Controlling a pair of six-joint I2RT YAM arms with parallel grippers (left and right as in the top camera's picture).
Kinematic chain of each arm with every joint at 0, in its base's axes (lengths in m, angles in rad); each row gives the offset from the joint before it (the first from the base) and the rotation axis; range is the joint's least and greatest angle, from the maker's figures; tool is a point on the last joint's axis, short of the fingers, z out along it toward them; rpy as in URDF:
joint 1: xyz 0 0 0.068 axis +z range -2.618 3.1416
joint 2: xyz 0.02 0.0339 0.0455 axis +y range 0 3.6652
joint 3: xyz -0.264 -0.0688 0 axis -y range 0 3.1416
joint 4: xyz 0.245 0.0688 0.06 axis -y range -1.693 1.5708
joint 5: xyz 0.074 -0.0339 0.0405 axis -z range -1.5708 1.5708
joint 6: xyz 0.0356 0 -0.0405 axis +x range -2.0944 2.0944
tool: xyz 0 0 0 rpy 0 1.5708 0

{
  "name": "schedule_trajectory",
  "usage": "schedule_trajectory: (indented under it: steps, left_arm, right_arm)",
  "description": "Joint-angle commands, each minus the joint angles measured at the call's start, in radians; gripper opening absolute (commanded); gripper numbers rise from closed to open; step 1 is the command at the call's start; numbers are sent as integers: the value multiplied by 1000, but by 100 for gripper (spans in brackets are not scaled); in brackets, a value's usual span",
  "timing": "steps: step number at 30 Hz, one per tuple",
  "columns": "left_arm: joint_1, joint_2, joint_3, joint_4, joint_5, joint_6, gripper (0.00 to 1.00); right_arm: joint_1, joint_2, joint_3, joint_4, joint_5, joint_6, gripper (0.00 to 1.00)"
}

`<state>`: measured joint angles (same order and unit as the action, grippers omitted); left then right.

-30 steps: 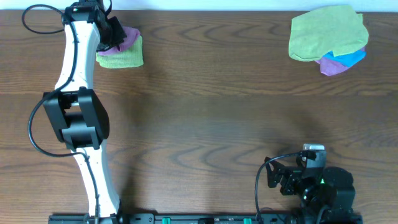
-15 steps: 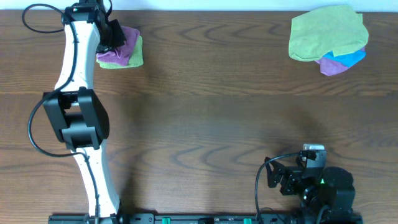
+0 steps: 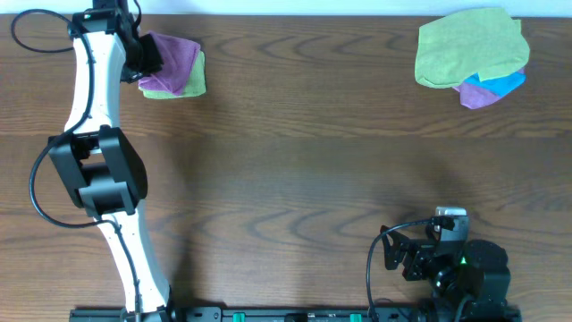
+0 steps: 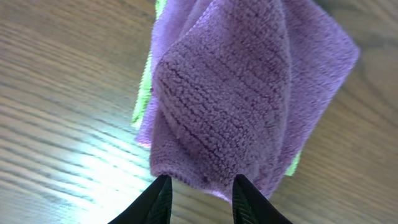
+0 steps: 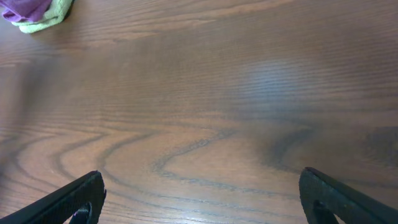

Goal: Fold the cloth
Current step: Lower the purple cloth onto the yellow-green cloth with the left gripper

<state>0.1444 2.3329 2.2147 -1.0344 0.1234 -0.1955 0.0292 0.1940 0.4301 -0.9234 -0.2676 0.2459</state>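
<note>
Brown wood-grain table (image 3: 295,161) fills every view, with a pale strip of wall along its far edge.

The left pincer (image 4: 202,179) hangs at the far-left corner with its black fingers spread a little. Nothing is pinched between them, and their tips sit right at the near hem of the cloth (image 4: 230,93). From that pose I judge it could either nip the hem to tidy the fold or lift straight off. The pictures do not settle which.

The cloth lies doubled over with a puffy upper layer bulging across a flatter one, so the fold looks roughly made but not neat. It rests on a green cloth (image 4: 144,99), which shows as slivers on two sides. It seems to be stacked there so the folded pieces gather in one corner, out of the working middle. The left arm (image 3: 98,116) stretches up the left edge to reach it.

The right pincer (image 5: 200,177) is spread wide over bare wood near the near-right corner. It holds nothing, and I take it to be parked out of the way.

At the far-right corner a big green cloth (image 3: 465,49) lies crumpled over a blue cloth (image 3: 505,83) and a purple scrap (image 3: 478,97). This is probably the pile waiting its turn.

No brand or writing can be read anywhere. The cloth's white tag does not show.
</note>
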Motion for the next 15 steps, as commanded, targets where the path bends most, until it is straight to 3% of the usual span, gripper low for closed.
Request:
schedule_trajectory:
  steps: [1, 9, 15]
  left_arm:
    - [6, 1, 26, -17, -37, 43, 34]
    - [6, 1, 26, -37, -66, 77, 33]
    - [6, 1, 26, -38, -64, 76, 25]
  right_arm:
    - [-6, -6, -2, -2, 10, 11, 99]
    - [-6, -6, -2, -2, 10, 11, 99]
    - [-6, -6, -2, -2, 10, 11, 99]
